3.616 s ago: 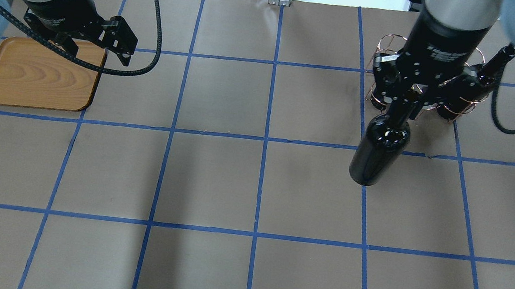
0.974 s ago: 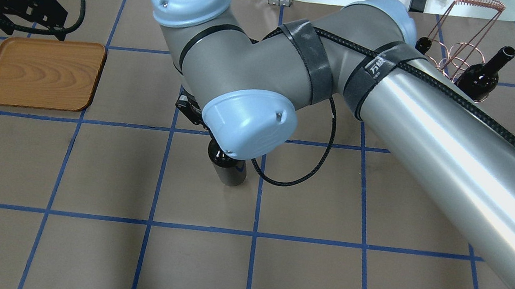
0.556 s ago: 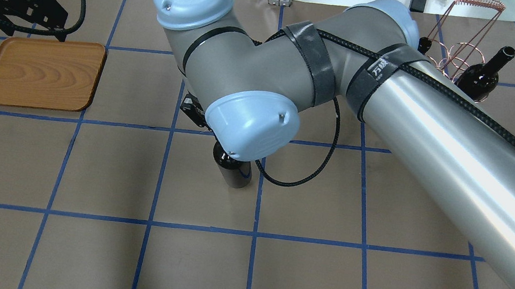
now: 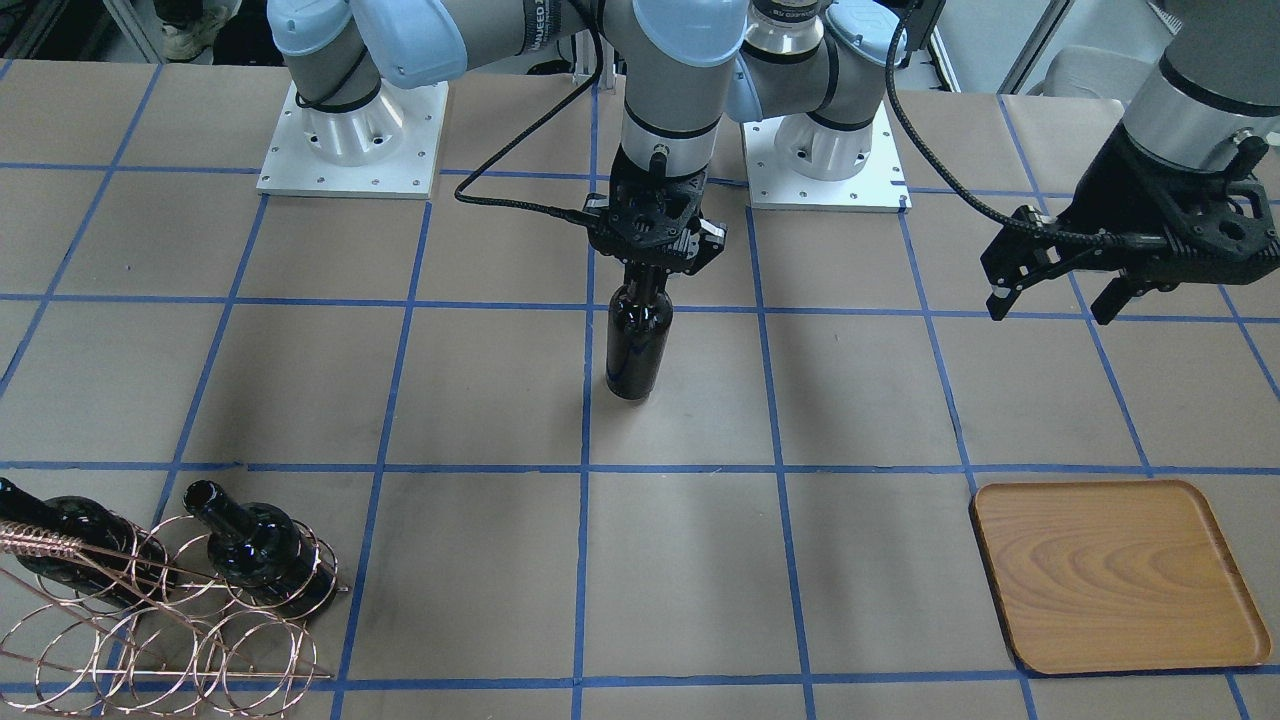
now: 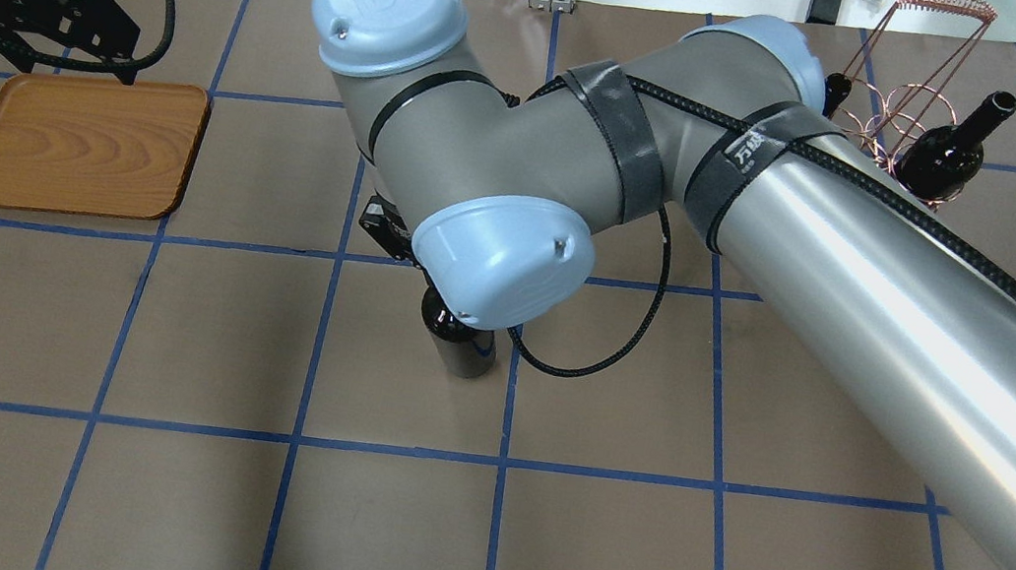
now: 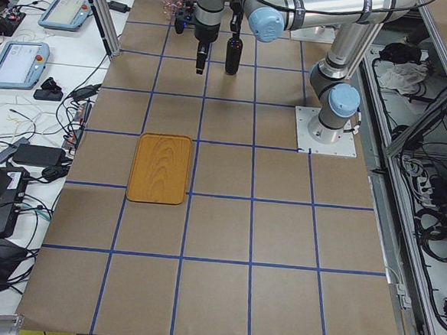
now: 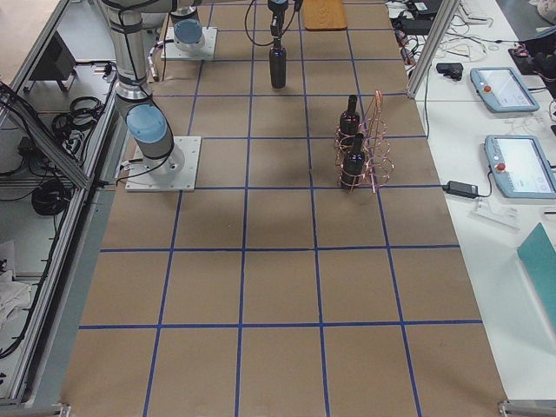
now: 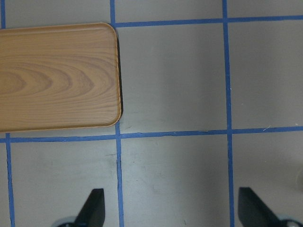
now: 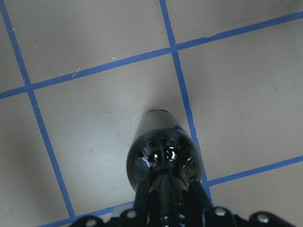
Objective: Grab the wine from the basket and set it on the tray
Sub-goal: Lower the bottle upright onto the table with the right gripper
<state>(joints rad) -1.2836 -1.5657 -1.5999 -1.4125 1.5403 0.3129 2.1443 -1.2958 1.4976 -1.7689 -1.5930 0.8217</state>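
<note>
Seen from the operators' side, the basket (image 4: pixel 165 610) is sitting nearest, at one front corner of the counter (image 4: pixel 480 400), with two other bottles (image 4: pixel 255 555) standing in its copper rings. At the opposite front corner the tray (image 4: pixel 1115 575) is lying flat with nothing on it. Farther back, around the middle of the counter and well apart from both, the wine (image 4: pixel 637 340) is hanging upright beside a blue tape line (image 4: pixel 584 430). The right pincer (image 4: pixel 655 272) is clamping its narrow neck from above, fingers closed tight on the glass. Whether the bottle's base is touching the counter or floating just over it cannot be told (the right wrist view is looking straight down the shoulder and showing only paper below). Beyond the tray, toward the robot, the left pincer (image 4: pixel 1050 312) is hovering above the counter with its fingers (image 8: pixel 92 208) spread wide and gripping nothing. Its own camera is catching two rounded corners of the tray just ahead.
</note>
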